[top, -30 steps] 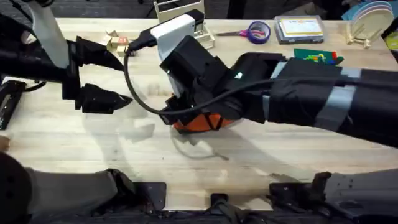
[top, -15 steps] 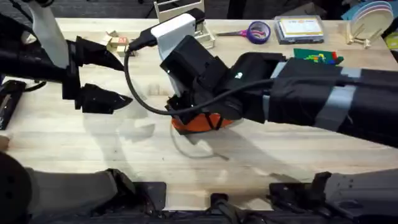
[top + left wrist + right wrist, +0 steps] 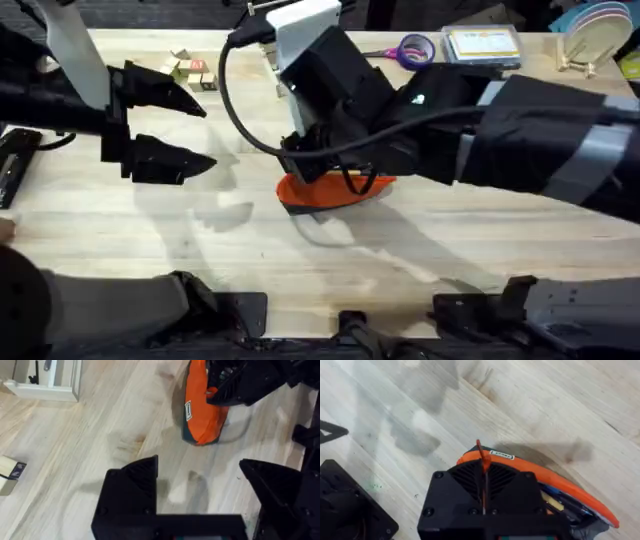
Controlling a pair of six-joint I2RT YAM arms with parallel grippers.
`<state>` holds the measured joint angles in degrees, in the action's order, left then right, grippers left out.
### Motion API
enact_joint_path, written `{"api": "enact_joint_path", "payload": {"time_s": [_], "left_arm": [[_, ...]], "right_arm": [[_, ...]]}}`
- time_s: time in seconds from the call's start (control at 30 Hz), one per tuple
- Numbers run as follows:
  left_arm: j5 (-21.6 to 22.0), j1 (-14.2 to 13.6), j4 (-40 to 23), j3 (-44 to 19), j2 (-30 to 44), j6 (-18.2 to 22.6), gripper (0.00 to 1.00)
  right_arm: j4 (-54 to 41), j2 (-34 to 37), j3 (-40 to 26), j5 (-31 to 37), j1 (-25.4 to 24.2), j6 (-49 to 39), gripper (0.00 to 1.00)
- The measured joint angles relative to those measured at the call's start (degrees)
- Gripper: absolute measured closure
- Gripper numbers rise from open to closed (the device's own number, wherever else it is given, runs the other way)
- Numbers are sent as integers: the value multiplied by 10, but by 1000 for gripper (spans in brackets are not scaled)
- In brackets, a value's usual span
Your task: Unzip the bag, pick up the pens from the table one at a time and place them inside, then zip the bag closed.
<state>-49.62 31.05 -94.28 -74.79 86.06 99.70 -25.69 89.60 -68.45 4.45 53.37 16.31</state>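
The left gripper (image 3: 205, 135) hovers over the table's (image 3: 150, 250) left side, its arm stretched in level from the left edge, black fingers (image 3: 131, 491) spread wide and empty. At the table's middle lies the orange bag (image 3: 335, 192), with the right gripper (image 3: 482, 480) raised above it, fingers pinched together on the zip pull (image 3: 481, 456).

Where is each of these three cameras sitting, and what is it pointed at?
Overhead: fixed above the table, looking down and forward; both arms show, the left hand open, the right hand over the orange bag.
Left wrist: on the left arm, facing the tabletop; its own open hand frames the bag.
Right wrist: on the right arm, looking straight down at the bag; its own hand fills the foreground.
All three share the bag.
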Motion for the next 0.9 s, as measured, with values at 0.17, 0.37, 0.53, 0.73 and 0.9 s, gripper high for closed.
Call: {"api": "enact_joint_path", "payload": {"time_s": [0.17,0.37,0.53,0.73,0.9], "left_arm": [[-8,-17,2,18,0,14,7],[-17,-67,29,52,0,30,6],[-18,-107,64,94,0,34,6],[-18,-126,112,147,0,35,6],[-25,-128,160,184,0,34,7]], "right_arm": [[4,0,0,-2,0,0,972],[30,0,0,-2,-1,0,971],[40,0,0,-1,-2,0,971],[40,0,0,-1,-3,0,971],[40,0,0,-1,-3,0,971]]}}
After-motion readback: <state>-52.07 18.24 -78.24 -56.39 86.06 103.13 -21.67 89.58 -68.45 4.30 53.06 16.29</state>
